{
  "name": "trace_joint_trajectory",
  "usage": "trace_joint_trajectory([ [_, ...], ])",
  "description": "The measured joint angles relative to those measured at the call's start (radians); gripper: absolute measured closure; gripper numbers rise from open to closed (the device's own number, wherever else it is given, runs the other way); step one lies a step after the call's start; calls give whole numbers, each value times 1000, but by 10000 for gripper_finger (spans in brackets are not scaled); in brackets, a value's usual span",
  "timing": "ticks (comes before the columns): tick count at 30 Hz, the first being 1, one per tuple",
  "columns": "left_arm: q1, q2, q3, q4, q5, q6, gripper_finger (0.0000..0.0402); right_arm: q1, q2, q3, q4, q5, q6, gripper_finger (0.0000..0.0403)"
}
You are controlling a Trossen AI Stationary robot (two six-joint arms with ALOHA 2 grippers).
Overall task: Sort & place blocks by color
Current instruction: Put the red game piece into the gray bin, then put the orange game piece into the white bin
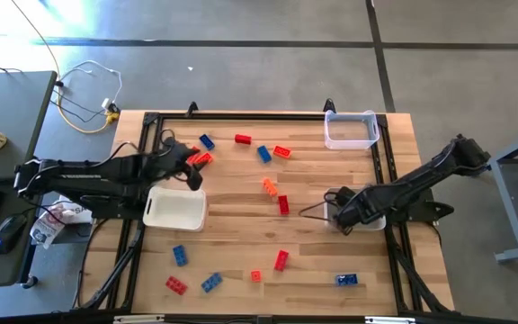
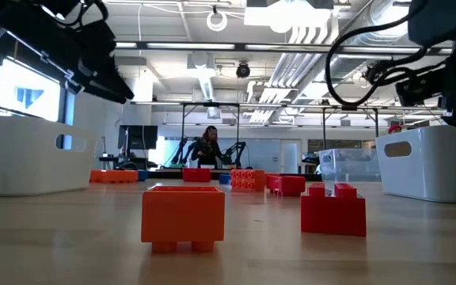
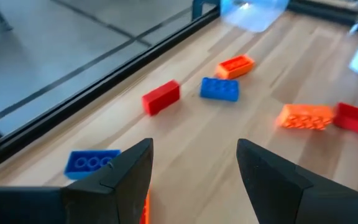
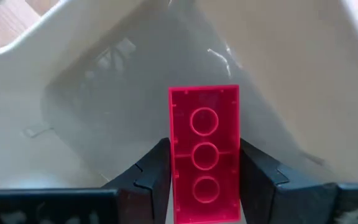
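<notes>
Red block [image 4: 204, 152] lengthwise between fingers [image 4: 151, 174]

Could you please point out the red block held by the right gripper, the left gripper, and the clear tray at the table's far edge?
red block [image 4: 204, 152], right wrist view, middle of underside.
left gripper [image 3: 194, 168], left wrist view, gap between open fingertips.
clear tray [image 1: 350, 141], high view, near wall.

We see red [image 1: 283, 205], orange [image 1: 269, 186] and blue blocks [image 1: 263, 154] on the pale wood-grained counter [image 1: 232, 261], white trays [image 1: 175, 208], and dark tools [image 3: 194, 180].
</notes>
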Motion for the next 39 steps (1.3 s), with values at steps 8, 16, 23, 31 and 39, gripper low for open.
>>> trace_joint_trajectory([
  [8,97,169,118,-128,65,-1,181,-41,0,-6,74,5,-78,276],
  [16,186,319,180,-195,166,-13,181,-50,0,-6,73,15,-106,244],
  [23,255,439,232,-271,237,-63,181,-50,0,-6,74,-34,-99,175],
  [31,318,558,316,-333,253,-59,181,-50,0,-6,74,-37,-70,164],
  [39,357,660,369,-386,254,-42,181,-50,1,24,73,-31,-85,165],
])
